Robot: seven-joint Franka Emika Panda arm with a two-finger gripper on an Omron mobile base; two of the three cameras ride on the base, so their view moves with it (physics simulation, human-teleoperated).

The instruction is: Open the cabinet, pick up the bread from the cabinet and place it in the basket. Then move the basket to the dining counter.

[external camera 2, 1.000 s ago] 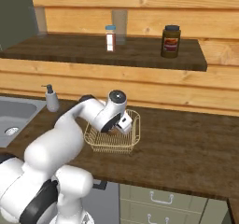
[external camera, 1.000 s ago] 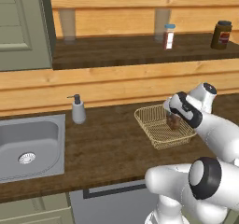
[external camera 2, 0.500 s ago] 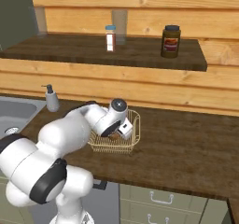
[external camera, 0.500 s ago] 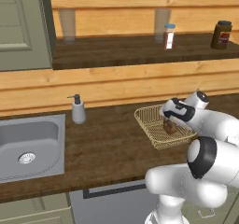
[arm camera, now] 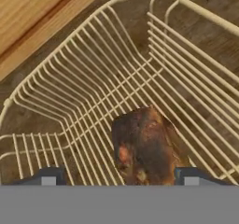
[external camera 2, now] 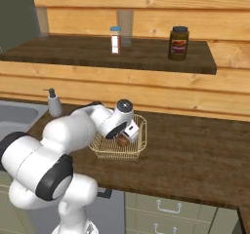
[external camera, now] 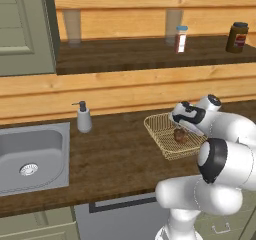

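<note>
The jaws are standing spread, 1 dark tip at each lower corner of the hand view, with the bread (arm camera: 145,146) lying between them on the mesh floor of the basket (arm camera: 70,101) and neither tip pressing on it, so the gripper (arm camera: 116,176) is gripping nothing and the bread is resting on its own. Over the last second the hand has been sinking from above the basket down into it, and in the left base view the gripper (external camera: 181,128) is now sitting low at the centre right of the frame, right over the bread (external camera: 180,135) inside the basket (external camera: 159,132). In the right base view the gripper (external camera 2: 125,134) is likewise hanging just above the bread (external camera 2: 122,142), near the middle of the frame, with the basket (external camera 2: 139,139) standing on the dark wood bench (external camera 2: 195,150) below the shelf (external camera 2: 97,55). This is looking like the release that finishes the placing step, so the bread part of the task is reading as done. What is remaining is taking hold of the basket itself and carrying it to the dining counter. The soap dispenser (external camera: 83,118) and sink (external camera: 30,156) are sitting close together at the left.
</note>
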